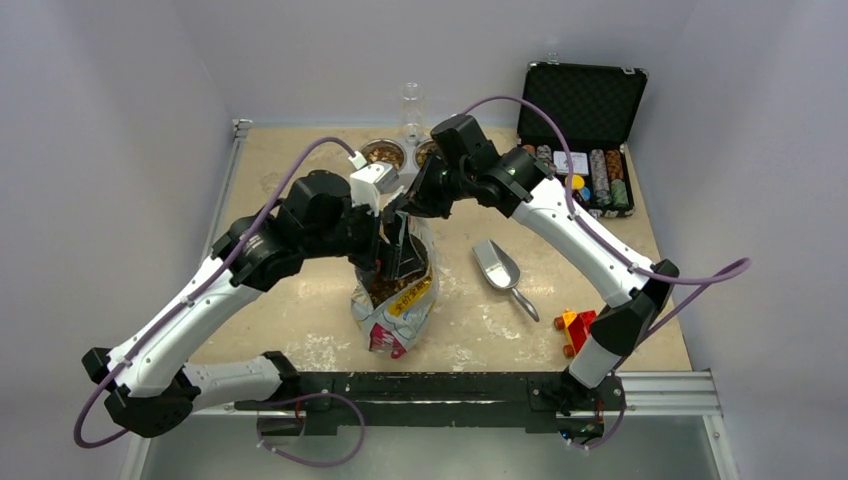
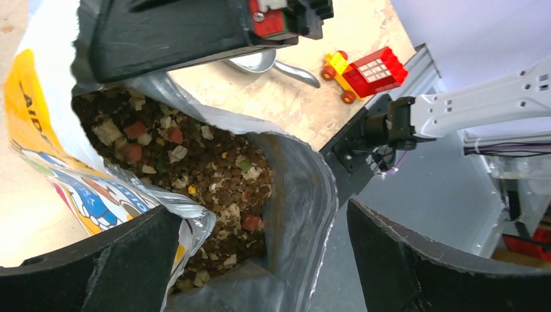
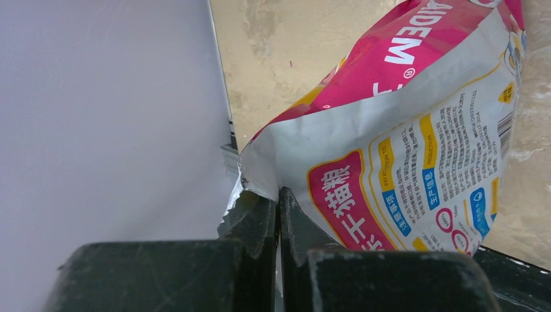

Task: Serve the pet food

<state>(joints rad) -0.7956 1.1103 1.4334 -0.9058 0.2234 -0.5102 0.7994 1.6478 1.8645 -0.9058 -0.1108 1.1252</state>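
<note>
Foil, printed white, pink and yellow: the foil bag [image 1: 396, 305] stands with its mouth open at mid-desk, a little toward the near edge. The pet food [image 1: 384, 289] sits inside it, and from the top view it is only a small brown patch. Both arms crowd over the mouth there and hide most of the rim.

The left wrist view looks straight down the opening. Dark brown pellets fill the bag, mixed with tan, red and green bits. The left claw [image 2: 263, 221] is spread wide across the mouth. One finger [image 2: 97, 266] lies against the printed outer wall, and the other [image 2: 403, 260] stands clear of the silver lining on the opposite side. It grips nothing.

The right wrist view shows what the other two hide. The right claw [image 3: 279, 205] is pinched tight on the torn top edge of the bag, with foil caught between its two pads. The printed panel hangs beyond it, with a pink block and small text. In the left wrist view this claw is only a dark block at the upper rim.

Around the bag:
- A metal scoop [image 1: 500, 270] lies on the desk [image 1: 470, 330] to the right of the bag, apart from it.
- A red and yellow brick toy [image 1: 575, 328] sits toward the near right corner.
- Two metal bowls [image 1: 368, 153] stand at the far edge, one partly behind the right arm. Both hold brown pet food.
- A clear glass [image 1: 411, 105] stands just behind the bowls.
- An open black case [image 1: 585, 100] at the far right corner holds poker chips [image 1: 605, 178] in rows.
</note>
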